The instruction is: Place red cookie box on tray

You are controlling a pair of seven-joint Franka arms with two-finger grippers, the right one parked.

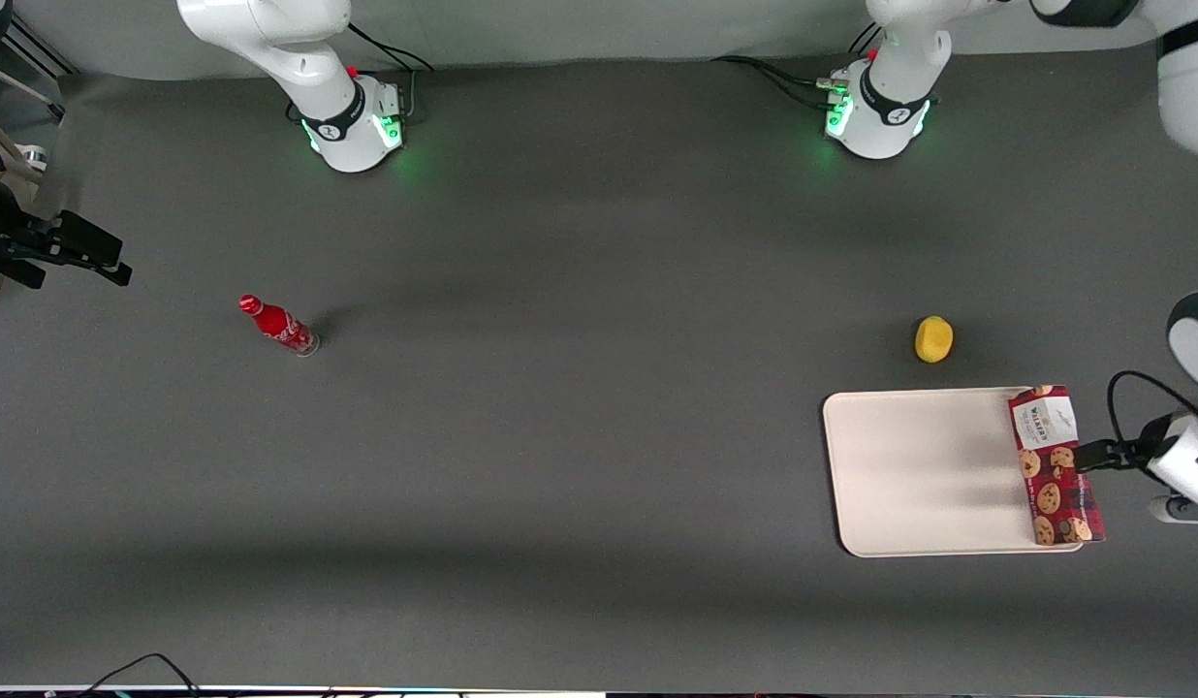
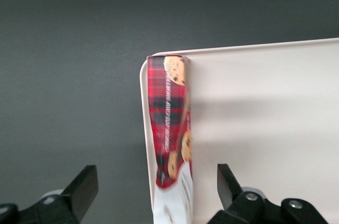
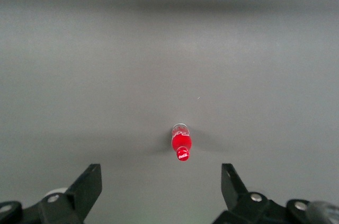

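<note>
The red cookie box (image 1: 1053,465) is a long tartan box with cookie pictures and a white label at one end. It rests on the cream-white tray (image 1: 919,475), along the rim at the working arm's end, and appears to stand on a long edge. My left gripper (image 1: 1093,456) hangs well above the table, over the box's end of the tray. In the left wrist view the box (image 2: 169,118) runs along the rim of the tray (image 2: 265,128). The gripper (image 2: 155,175) is open, its fingers (image 2: 85,181) wide apart above the box's label end, touching nothing.
A small yellow round object (image 1: 933,339) lies on the dark table, a little farther from the front camera than the tray. A small red bottle (image 1: 279,326) stands toward the parked arm's end of the table, and the right wrist view also shows this bottle (image 3: 180,144).
</note>
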